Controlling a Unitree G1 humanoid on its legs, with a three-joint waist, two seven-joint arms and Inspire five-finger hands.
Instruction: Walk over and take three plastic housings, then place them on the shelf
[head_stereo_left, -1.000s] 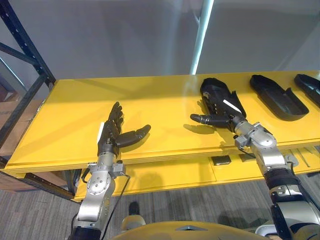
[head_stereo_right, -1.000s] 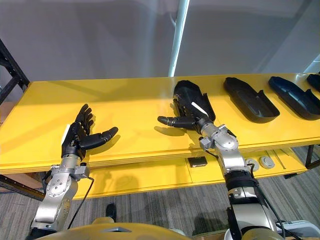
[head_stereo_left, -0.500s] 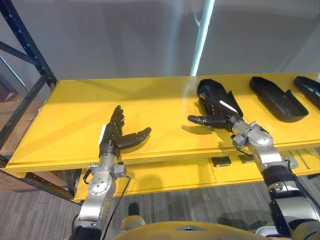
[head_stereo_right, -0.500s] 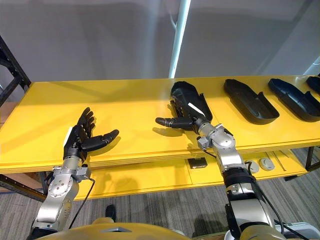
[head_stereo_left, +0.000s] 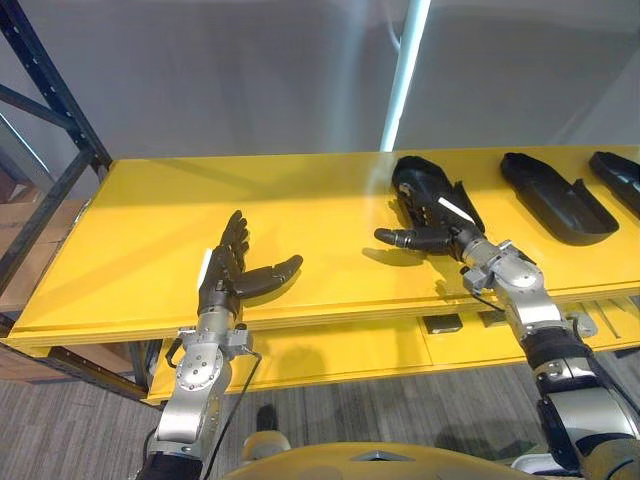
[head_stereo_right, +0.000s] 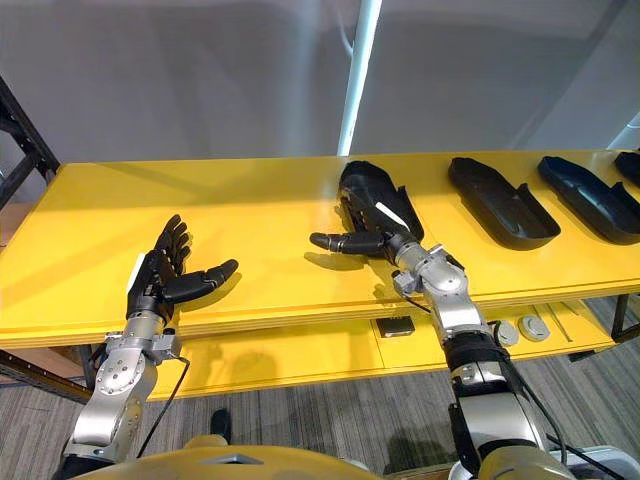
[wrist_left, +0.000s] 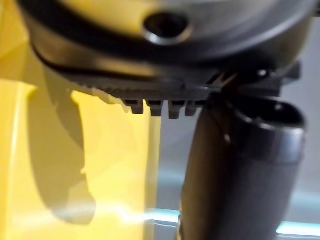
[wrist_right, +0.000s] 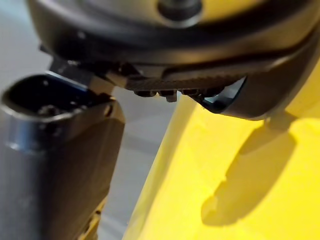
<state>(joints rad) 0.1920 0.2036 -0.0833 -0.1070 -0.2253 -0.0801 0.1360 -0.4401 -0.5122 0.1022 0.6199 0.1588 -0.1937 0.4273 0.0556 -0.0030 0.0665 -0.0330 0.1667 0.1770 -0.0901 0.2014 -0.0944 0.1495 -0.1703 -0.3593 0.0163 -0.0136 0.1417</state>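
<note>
Over the shelf (head_stereo_right: 270, 205), right hand (head_stereo_right: 386, 236) open on housing (head_stereo_right: 361, 183); left hand (head_stereo_right: 158, 276) open.

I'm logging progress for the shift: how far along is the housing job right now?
Done: the robot stands at the yellow shelf board, where a long black plastic housing lies with more beyond it. In hand: the right hand rests open on the nearest black housing, thumb stretched aside, not gripping. The left hand hovers open, empty. Left: whether these housings are already placed or await pickup, I cannot tell.
</note>
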